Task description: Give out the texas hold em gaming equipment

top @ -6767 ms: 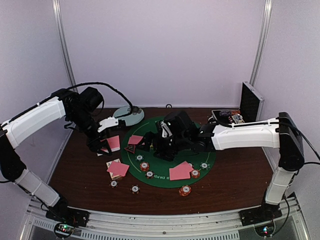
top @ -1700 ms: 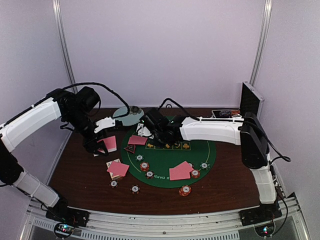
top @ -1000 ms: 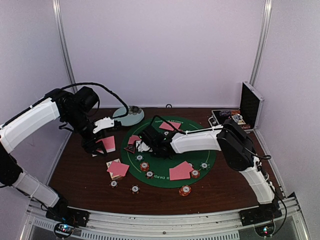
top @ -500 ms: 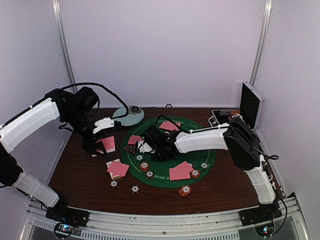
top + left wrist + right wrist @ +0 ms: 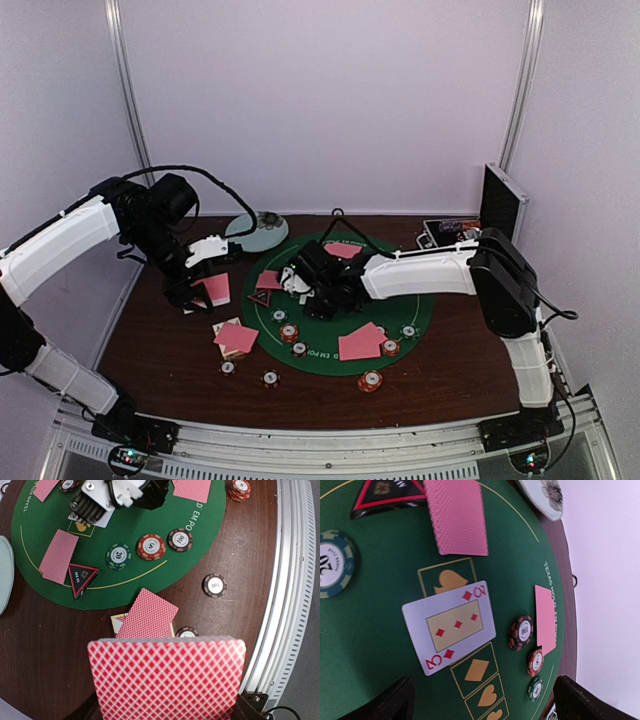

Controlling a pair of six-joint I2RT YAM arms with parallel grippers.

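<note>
Your right gripper point(image 5: 482, 687) is spread wide and empty. The face-up card point(image 5: 451, 630) lies askew on the mat point(image 5: 365, 645), at its 11 o'clock. Lift straight up so no finger drags it. Meanwhile your left gripper point(image 5: 197, 290) clamps the deck point(image 5: 167, 677) off the mat's 9 o'clock edge.

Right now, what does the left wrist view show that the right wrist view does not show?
Only the left wrist view: the held pink-backed deck, the loose card pile beside the green mat, the metal rail. Only the right wrist view: the face of a three of diamonds lying on the mat. Both: the triangle marker, the pink card beside it, the green 20 chip.
</note>
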